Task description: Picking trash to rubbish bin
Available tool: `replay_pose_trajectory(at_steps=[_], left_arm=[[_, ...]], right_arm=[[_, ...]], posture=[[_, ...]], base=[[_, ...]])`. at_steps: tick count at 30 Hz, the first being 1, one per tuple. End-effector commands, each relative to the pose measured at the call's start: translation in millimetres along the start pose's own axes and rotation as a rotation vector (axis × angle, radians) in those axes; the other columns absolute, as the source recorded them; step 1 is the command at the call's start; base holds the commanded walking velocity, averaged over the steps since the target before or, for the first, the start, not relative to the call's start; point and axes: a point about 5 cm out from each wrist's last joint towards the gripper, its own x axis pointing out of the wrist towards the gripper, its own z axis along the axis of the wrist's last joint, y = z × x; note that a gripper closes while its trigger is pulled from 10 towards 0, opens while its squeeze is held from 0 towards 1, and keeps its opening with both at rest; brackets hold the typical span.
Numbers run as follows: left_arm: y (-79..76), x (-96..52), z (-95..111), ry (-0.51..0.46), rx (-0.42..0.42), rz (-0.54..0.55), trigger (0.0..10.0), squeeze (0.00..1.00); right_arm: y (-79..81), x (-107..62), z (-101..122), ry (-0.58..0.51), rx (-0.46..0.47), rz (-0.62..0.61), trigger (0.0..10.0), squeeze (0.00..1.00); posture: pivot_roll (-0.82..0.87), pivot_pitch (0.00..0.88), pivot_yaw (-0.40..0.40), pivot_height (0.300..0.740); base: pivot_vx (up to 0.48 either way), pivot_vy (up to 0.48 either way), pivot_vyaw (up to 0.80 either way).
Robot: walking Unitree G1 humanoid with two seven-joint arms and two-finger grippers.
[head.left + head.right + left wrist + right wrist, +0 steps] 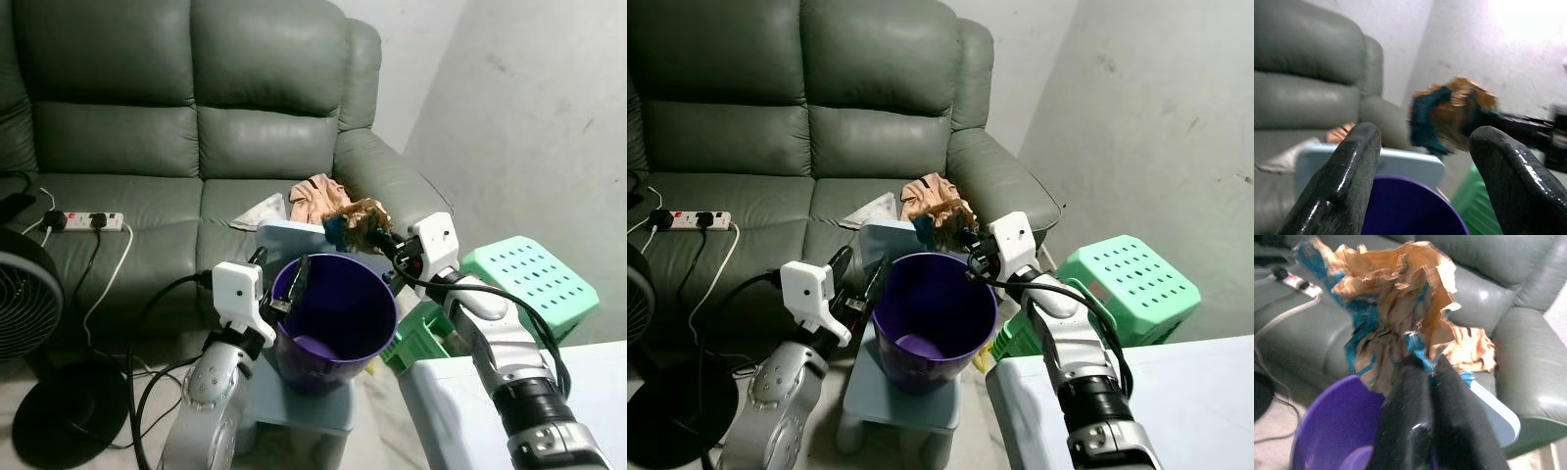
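I've got the crumpled brown-and-teal paper wrapper [1400,318] pinched tight between my right fingers [1415,421], and it's hanging over the far rim of the round purple plastic bin [338,323], on the sofa side. I'm holding it by its lower edge so the bulk of the wad stands up free of my fingers; when I let go it should fall straight down rather than catch on me. It looks to sit just above the rim line, not yet inside the bin, so I judge a little more reach toward the bin's middle is wanted before release.

My left gripper [284,289] is at the near-left rim of the bin, fingers [1352,171] spread apart and gripping nothing, with the rim between or just under them; I can't tell if they touch it. It's moving, not steadying the bin.

Inside the bin I see bare purple floor with a pale sheen and nothing I can make out as trash. The bin stands on a small light-blue plastic stool [901,397]. Behind the bin, on the grey-green leather sofa [147,117], lies another crumpled tan scrap [315,196] beside a white paper [260,211]. Right of the bin sits a green perforated plastic stool [529,274].
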Motion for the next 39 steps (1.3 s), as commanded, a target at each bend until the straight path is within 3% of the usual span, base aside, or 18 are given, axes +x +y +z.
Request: replay_pose_trajectory(at_steps=[1,12,17,23,30,31,32,33,39], left_arm=[[-13.2,0.5,4.7,-0.014,-0.028,-0.011,10.0,0.0],[-38.6,-25.0,3.0,0.043,-0.084,0.012,10.0,0.0],[-54.1,-39.9,1.5,0.084,-0.132,0.043,10.0,0.0],[-64.9,-49.2,1.5,0.107,-0.163,0.069,10.0,0.0],[-69.1,-52.1,2.7,0.119,-0.181,0.09,10.0,0.0],[-69.7,-52.1,3.0,0.119,-0.181,0.09,10.0,0.0],[-70.1,-52.2,3.2,0.119,-0.182,0.091,10.0,0.0],[-70.2,-52.2,3.3,0.119,-0.183,0.091,10.0,0.0],[-71.0,-52.5,3.3,0.122,-0.188,0.095,10.0,0.0]], right_arm=[[-0.6,4.8,0.4,0.022,-0.007,0.015,10.0,0.0],[9.9,24.0,-15.6,0.153,0.101,0.047,10.0,0.0],[13.6,32.1,-15.7,0.194,0.079,0.069,10.0,0.0],[17.2,38.6,-13.5,0.219,0.05,0.071,10.0,0.0],[18.2,43.3,-9.8,0.199,0.09,0.045,10.0,0.0],[17.8,43.7,-9.9,0.198,0.085,0.029,10.0,0.52],[17.5,43.9,-10.0,0.197,0.082,0.018,10.0,0.52],[17.9,44.0,-10.5,0.199,0.094,0.017,10.0,1.0],[17.8,44.4,-11.2,0.205,0.092,0.009,10.0,1.0]], posture=[[0.08,0.009,-0.208,0.74],[0.1,0.142,-0.255,0.74],[0.11,0.187,-0.277,0.74],[0.11,0.208,-0.295,0.74],[0.12,0.207,-0.304,0.74],[0.12,0.207,-0.305,0.74],[0.12,0.207,-0.305,0.74],[0.12,0.207,-0.305,0.74],[0.12,0.211,-0.307,0.74]], base=[[0.0,0.0,0.0],[0.0,0.0,0.0],[0.0,0.0,0.0],[0.0,0.0,0.0],[0.0,0.0,0.0],[0.0,0.0,0.0],[0.0,0.0,0.0],[0.0,0.0,0.0],[0.0,0.0,0.0]])
